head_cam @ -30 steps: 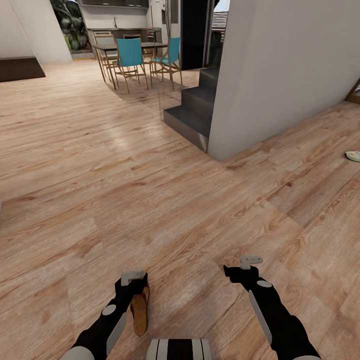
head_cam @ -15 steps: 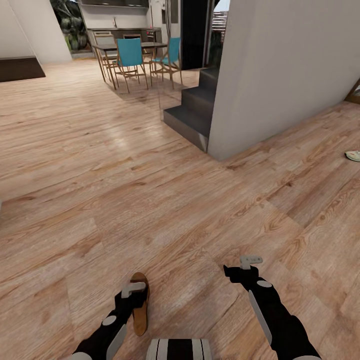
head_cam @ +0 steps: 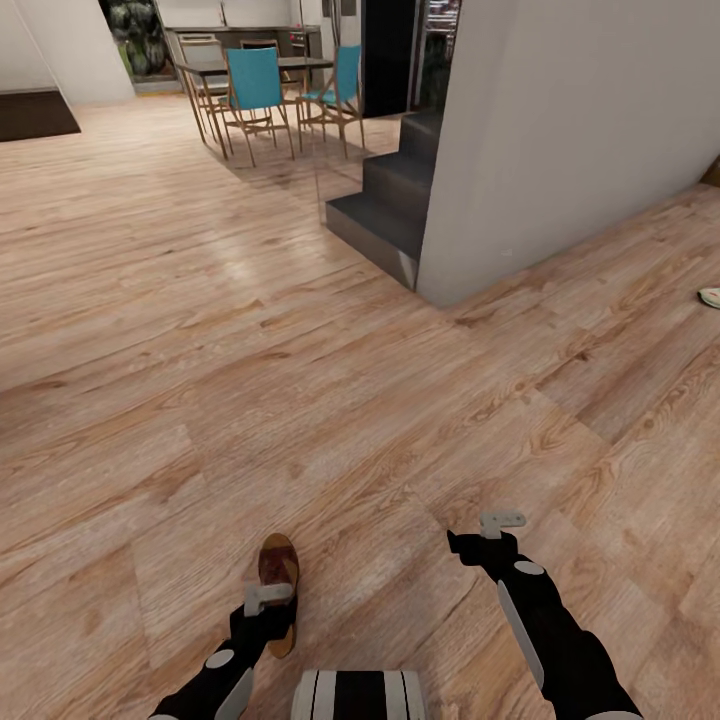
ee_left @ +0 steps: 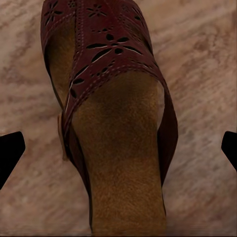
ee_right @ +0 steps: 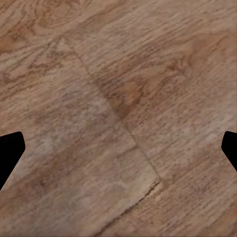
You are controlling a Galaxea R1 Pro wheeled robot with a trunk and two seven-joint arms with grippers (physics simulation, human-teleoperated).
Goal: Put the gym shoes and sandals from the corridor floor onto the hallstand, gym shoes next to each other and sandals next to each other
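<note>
- Sandal (head_cam: 277,587) lies flat on the wood floor (head_cam: 330,400), close in front of the robot, a bit to its left; toe end points away from the robot.
- Left wrist view: sandal (ee_left: 111,123) seen from above — dark brown strap w/ cut-out flower pattern over the front, tan footbed bare toward the heel. Floor (ee_left: 197,59) shows on both sides of it.
- Left gripper (head_cam: 265,600) hangs over the sandal's heel end in head view. In wrist view its two dark fingertips (ee_left: 10,153) sit at opposite edges of the picture, wide apart, sandal between them w/ floor showing each side; not touching the sandal.
- Can't tell from head view how high the left gripper is above the sandal.
- Right gripper (head_cam: 500,525) held out over bare floor, well apart from the sandal, to the robot's right. Wrist view: fingertips (ee_right: 10,150) spread wide at the picture's edges, plain planks (ee_right: 118,108) between them, nothing held.
- Gym shoe (head_cam: 710,297): pale sliver at the far right edge of head view, on the floor beyond the wall corner, cut off by the frame; well apart from both grippers.
- White wall block (head_cam: 570,140) stands ahead-right, dark grey steps (head_cam: 385,205) along its left side.
- Farther back: dining table (head_cam: 250,68) w/ teal chairs (head_cam: 252,95) on wood legs, plant (head_cam: 140,30) in the far corner.
- Robot's striped trunk (head_cam: 358,695) at bottom centre of head view.
</note>
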